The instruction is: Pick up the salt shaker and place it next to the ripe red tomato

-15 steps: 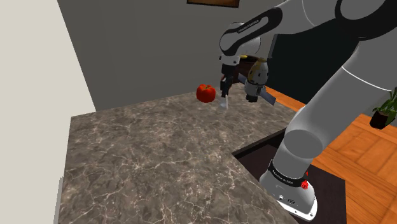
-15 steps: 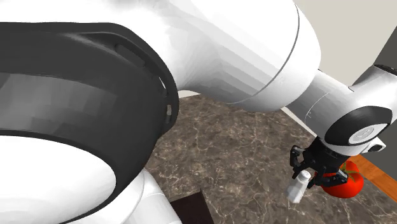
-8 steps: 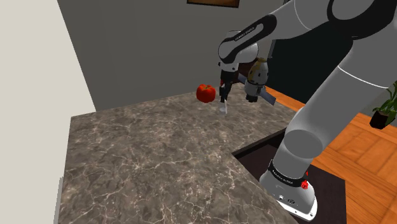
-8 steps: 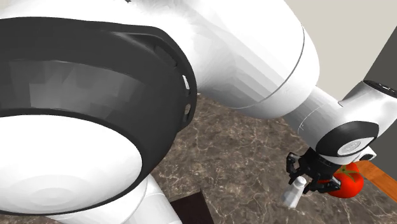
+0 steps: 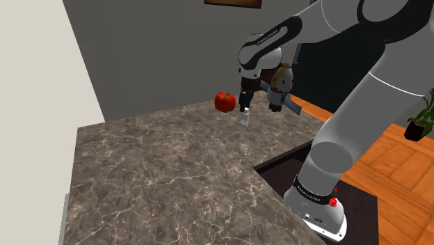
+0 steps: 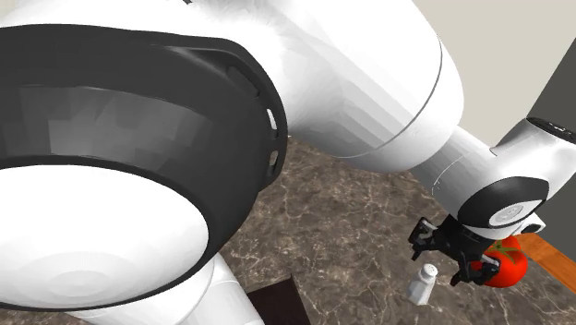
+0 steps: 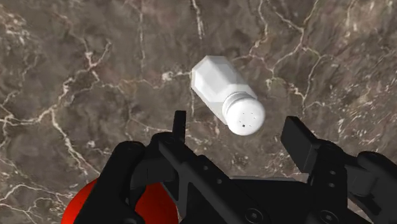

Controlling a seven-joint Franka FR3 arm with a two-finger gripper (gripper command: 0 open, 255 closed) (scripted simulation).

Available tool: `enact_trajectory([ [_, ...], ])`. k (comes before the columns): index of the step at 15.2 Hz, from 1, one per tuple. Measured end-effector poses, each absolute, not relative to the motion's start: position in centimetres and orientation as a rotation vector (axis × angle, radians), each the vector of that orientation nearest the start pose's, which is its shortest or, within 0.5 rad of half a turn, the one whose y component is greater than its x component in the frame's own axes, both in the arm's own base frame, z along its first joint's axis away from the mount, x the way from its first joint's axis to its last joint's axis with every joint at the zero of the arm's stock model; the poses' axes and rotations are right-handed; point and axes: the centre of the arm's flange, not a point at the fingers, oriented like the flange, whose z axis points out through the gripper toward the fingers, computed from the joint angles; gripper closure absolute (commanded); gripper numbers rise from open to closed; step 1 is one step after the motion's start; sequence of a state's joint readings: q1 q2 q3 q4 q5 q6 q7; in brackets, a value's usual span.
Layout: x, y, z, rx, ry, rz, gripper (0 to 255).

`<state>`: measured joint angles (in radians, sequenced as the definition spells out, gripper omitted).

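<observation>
The end effector (image 7: 236,127), pinching the shaker (image 7: 222,92) a moment ago, now has its fingers spread and clear of it. The shaker stands upright on the worktop (image 5: 160,160) just below the fingertips, with the tomato (image 5: 224,101) near beside it, so the placing looks done. A straight lift should clear both; the plant (image 5: 419,120) is well apart.

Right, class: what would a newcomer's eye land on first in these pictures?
A white salt shaker stands on the dark marbled counter, under the open black gripper, not touching it. A red tomato sits beside it. The white arm looms large across the second exterior view.
</observation>
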<state>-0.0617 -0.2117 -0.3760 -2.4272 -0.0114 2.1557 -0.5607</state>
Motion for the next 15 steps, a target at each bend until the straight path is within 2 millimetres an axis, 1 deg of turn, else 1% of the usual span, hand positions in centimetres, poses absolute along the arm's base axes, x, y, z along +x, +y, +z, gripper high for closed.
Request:
enact_trajectory([
  [4,41.0,-19.2,37.6,-3.039,-0.213,0.050,0],
  [5,41.0,-19.3,38.1,-3.039,-0.213,0.049,0],
  [6,41.2,-19.5,39.1,-3.039,-0.213,0.048,0],
  [8,41.0,-19.5,41.4,-3.039,-0.213,0.048,0],
  [9,40.9,-19.5,41.9,-3.039,-0.213,0.048,0],
  [11,41.1,-19.7,42.4,-3.039,-0.213,0.049,0],
  [15,41.2,-19.7,42.5,-3.039,-0.213,0.050,0],
])
